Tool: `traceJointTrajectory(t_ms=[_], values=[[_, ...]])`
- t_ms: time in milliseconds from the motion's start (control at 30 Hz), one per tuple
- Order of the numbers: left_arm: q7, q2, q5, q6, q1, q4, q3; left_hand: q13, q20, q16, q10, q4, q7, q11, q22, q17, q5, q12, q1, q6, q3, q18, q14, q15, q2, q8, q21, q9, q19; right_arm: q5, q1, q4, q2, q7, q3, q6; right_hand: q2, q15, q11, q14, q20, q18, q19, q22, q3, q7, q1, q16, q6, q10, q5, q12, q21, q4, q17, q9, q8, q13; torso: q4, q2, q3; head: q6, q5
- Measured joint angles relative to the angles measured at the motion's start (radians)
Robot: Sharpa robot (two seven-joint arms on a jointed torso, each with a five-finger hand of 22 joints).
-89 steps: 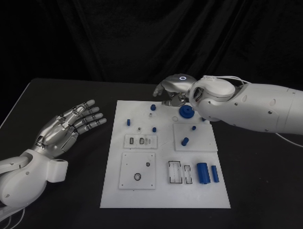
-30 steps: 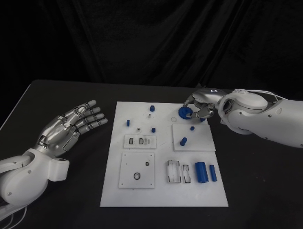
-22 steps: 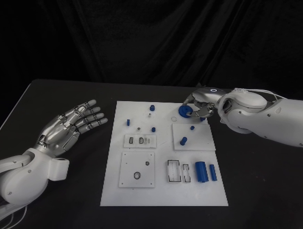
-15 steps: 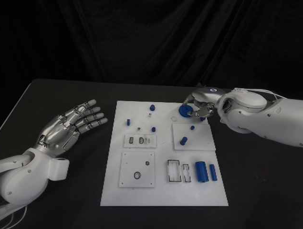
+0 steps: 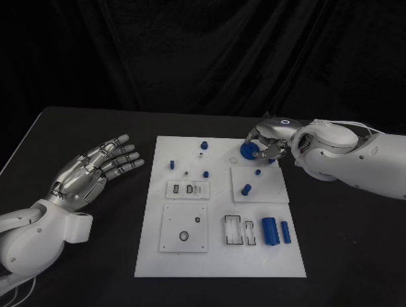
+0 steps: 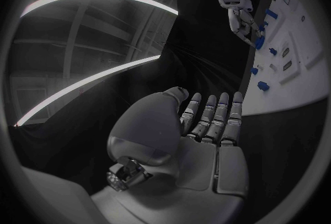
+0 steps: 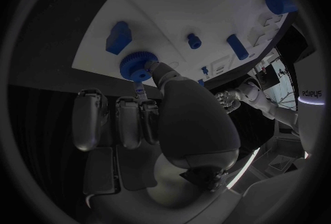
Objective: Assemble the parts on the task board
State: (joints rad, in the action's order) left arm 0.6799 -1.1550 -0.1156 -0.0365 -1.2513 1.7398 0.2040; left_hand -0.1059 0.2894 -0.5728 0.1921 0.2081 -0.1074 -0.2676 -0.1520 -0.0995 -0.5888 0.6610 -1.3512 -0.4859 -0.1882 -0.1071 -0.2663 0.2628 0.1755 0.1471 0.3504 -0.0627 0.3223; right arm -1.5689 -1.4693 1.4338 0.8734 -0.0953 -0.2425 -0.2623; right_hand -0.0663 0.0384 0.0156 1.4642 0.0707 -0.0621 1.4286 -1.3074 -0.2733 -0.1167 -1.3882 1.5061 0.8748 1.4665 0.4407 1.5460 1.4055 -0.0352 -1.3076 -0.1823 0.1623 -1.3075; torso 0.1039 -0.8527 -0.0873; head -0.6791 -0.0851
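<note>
The white task board (image 5: 219,252) lies in the middle of the black table. Near its far right corner my right hand (image 5: 269,142) pinches a blue toothed gear (image 5: 248,150) between thumb and fingers, just above the board. In the right wrist view the thumb tip (image 7: 156,70) touches the gear (image 7: 137,65) at the board's edge (image 7: 96,53). My left hand (image 5: 96,167) hovers above the table with fingers spread, left of the board, holding nothing. The left wrist view has its palm (image 6: 200,136) in front and the right hand (image 6: 241,21) far off at the gear (image 6: 259,42).
Small blue pegs stand on the board at the far left (image 5: 172,164), far middle (image 5: 203,143) and on the right plate (image 5: 247,189). Two blue cylinders (image 5: 270,230) lie near the front right, beside empty slots (image 5: 233,230). A blue block (image 7: 118,37) sits close to the gear.
Three seconds ago my right hand hovered behind the gear; it has since moved to the right and closed on it. Over the last second it has barely moved. The left hand is unchanged.
</note>
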Motion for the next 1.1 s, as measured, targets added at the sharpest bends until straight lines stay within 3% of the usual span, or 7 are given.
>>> traceJointTrajectory(t_ms=[100,233,400,600,1100], values=[[0.0,0.0,0.0,0.0,0.0,0.0,0.0,0.001,0.0,0.0,0.0,0.0,-0.003,0.0,0.0,0.001,0.0,0.0,0.0,0.003,0.0,0.0,0.0,0.0,0.0,0.0,0.0,0.0,0.0,-0.006,-0.004,0.019,0.003,0.0,-0.004,-0.003,0.003,0.004,0.0,0.004,-0.001,0.0,0.001,0.0,0.003,0.013,0.003,0.0,-0.013,0.0,-0.024,0.0,0.0,0.003,0.0,0.0,0.057,0.0,-0.0008,0.0,0.0002,0.001,0.002],[0.0,0.0,0.0,-0.001,0.0,0.0,0.0,0.001,0.0,0.0,0.0,0.0,-0.003,0.0,0.0,0.001,0.0,0.0,0.0,0.003,0.0,0.0,0.0,0.0,0.0,0.0,0.0,0.0,0.0,-0.013,-0.017,0.049,0.0,0.0,-0.006,-0.004,0.004,0.003,0.0,0.003,-0.001,0.0,0.001,0.0,0.008,0.017,0.011,0.0,-0.017,0.0,-0.05,0.0,0.0,-0.001,0.0,0.0,0.099,0.0,-0.0011,0.0,0.0003,0.001,0.003],[0.0,0.003,-0.001,-0.002,0.0,-0.004,0.001,0.001,0.0,0.0,0.0,-0.003,-0.003,0.0,0.0,0.001,0.0,0.0,0.0,0.003,-0.003,0.0,-0.004,0.004,0.0,0.0,0.0,0.0,0.0,-0.018,-0.043,0.084,-0.025,0.001,-0.005,-0.009,0.004,0.004,0.0,0.003,-0.005,0.0,0.005,0.0,0.005,0.021,0.018,0.0,-0.02,0.0,-0.052,0.0,0.0,-0.004,0.0,0.0,0.11,0.0,-0.001,0.001,-0.0003,0.001,0.002],[0.0,0.01,-0.001,-0.004,0.0,-0.007,0.002,0.001,0.0,0.0,0.0,-0.003,-0.003,0.0,0.001,0.001,0.0,0.0,0.0,0.003,-0.003,0.0,-0.004,0.004,0.0,0.0,0.0,0.0,0.0,-0.022,-0.053,0.098,-0.071,0.003,-0.004,-0.009,0.004,0.003,0.0,0.003,-0.005,0.0,0.005,0.0,0.008,0.024,0.019,0.0,-0.024,0.0,-0.071,0.0,0.0,-0.007,0.0,0.0,0.119,0.0,0.0005,0.001,-0.0022,0.004,-0.002],[0.0,0.021,-0.002,-0.008,0.0,-0.016,0.004,0.002,0.0,0.0,0.0,-0.005,-0.003,0.0,0.001,0.002,0.0,0.0,0.0,0.003,-0.006,0.0,-0.007,0.007,0.0,0.0,0.0,0.0,0.0,-0.024,-0.055,0.042,-0.176,0.02,-0.005,-0.003,0.003,0.003,0.0,0.003,-0.004,0.0,0.005,-0.001,0.006,0.025,0.028,0.0,-0.026,0.0,-0.079,0.0,0.0,-0.009,0.0,0.0,0.135,0.0,0.0038,0.001,-0.0035,0.002,-0.012]])
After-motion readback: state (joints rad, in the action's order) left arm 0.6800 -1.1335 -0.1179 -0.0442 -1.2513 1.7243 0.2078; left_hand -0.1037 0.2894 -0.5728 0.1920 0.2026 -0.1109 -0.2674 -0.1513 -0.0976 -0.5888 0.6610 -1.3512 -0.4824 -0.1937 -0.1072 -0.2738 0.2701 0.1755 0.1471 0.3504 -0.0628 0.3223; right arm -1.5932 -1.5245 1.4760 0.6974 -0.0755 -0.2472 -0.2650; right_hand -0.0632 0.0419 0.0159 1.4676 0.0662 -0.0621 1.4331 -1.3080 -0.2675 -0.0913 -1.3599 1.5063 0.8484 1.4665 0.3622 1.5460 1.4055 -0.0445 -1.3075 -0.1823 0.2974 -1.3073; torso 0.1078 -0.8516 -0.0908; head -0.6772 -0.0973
